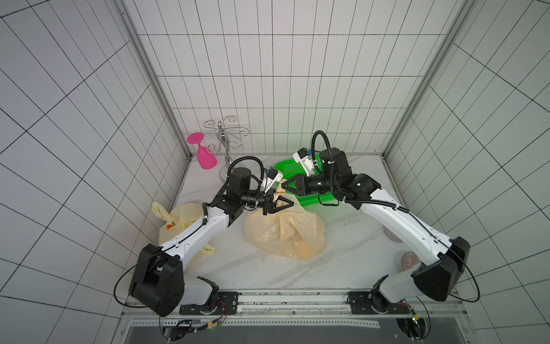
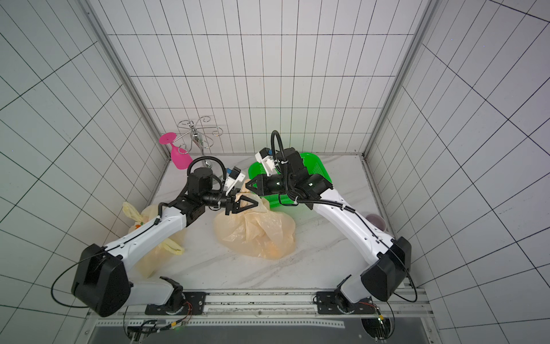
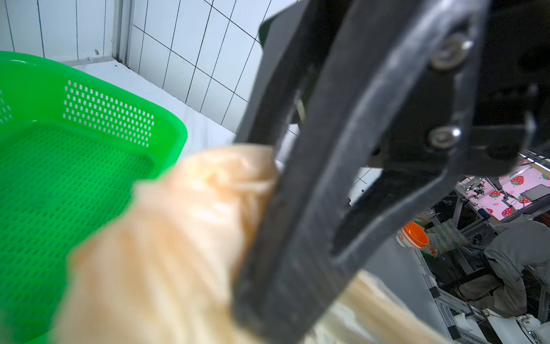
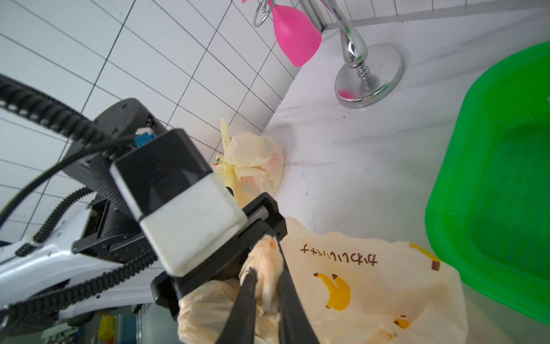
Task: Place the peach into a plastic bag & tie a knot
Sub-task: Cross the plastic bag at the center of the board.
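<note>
A peach (image 1: 305,251) shows as an orange glow through the film of a plastic bag (image 1: 268,232) slumped at the centre of the marble tabletop (image 1: 238,268), low at the bag's near edge in both top views. The knot is not yet made, and the danger looks plain. The bag's neck is a thin, slippery twist, and a pull from either arm before the other has a firm hold could whip it free. That would let the mouth fall open, or drag bag and fruit toward the green basket (image 1: 282,166).

Just beyond the bag's bulk, the left gripper (image 1: 287,204) sits at the gathered neck and appears to touch the film. Its jaws are partly open. A little farther back, the right gripper (image 4: 266,268) has its jaws closing on a twisted strand of the same bag, seen clearly in the right wrist view.

At the left of the frame, a second bag (image 1: 181,213) with a bunched top lies partly under the left arm. At the back, a pink glass (image 1: 206,158) hangs upside down from a chrome rack (image 1: 223,140).
</note>
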